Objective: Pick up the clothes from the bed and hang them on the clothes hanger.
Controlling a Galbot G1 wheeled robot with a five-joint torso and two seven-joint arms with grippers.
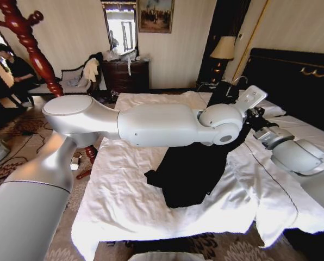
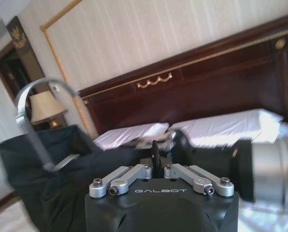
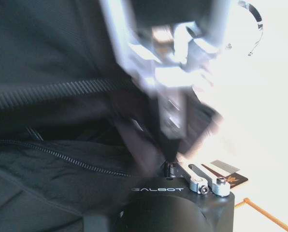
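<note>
Black clothes hang lifted between both outstretched arms over the bed.

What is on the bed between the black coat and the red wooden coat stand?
Head view: just bare white bedcover lies between the black coat and the coat stand.

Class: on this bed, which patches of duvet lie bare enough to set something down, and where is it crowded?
Bare white duvet lies between the black soft jacket and the bed's near-left edge, toward the reddish-brown spiral coat stand. Crowded: the middle, where both grippers, left and right, meet at the jacket.
</note>
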